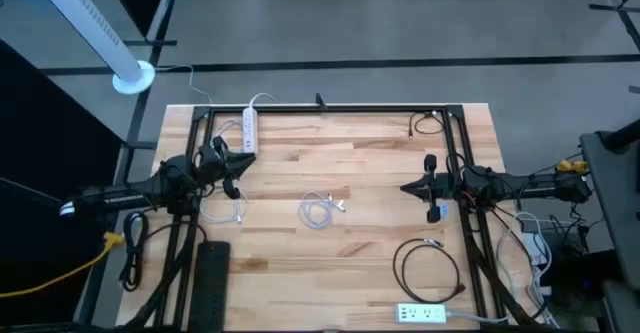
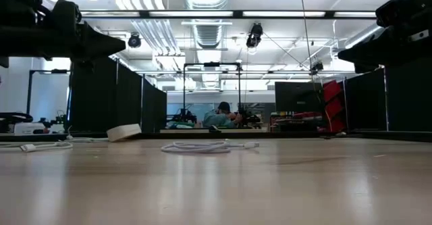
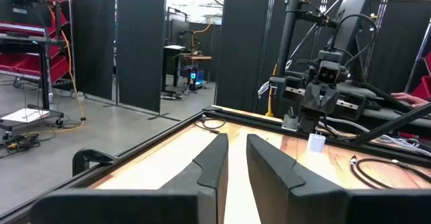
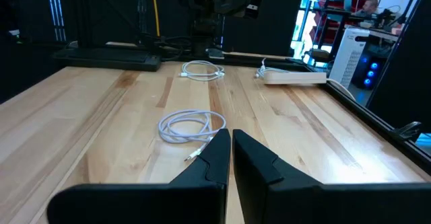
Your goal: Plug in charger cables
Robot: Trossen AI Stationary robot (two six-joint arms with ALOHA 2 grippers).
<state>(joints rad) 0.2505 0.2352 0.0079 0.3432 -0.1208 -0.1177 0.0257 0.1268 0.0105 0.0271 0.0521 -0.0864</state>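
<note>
A white charger cable lies in a loose coil near the middle of the wooden table, well apart from both arms. A second white cable sits just beside the left arm, and a black cable forms a wide loop near the right front corner, close to a white power strip. Another small black cable rests at the far right corner. A second white power strip lies at the far left, and a black one at the left front edge.

The left end effector hangs above the table's left side, fingers slightly apart and holding nothing. The right end effector hovers opposite it, its fingers nearly together (only a thin gap shows), also holding nothing.
</note>
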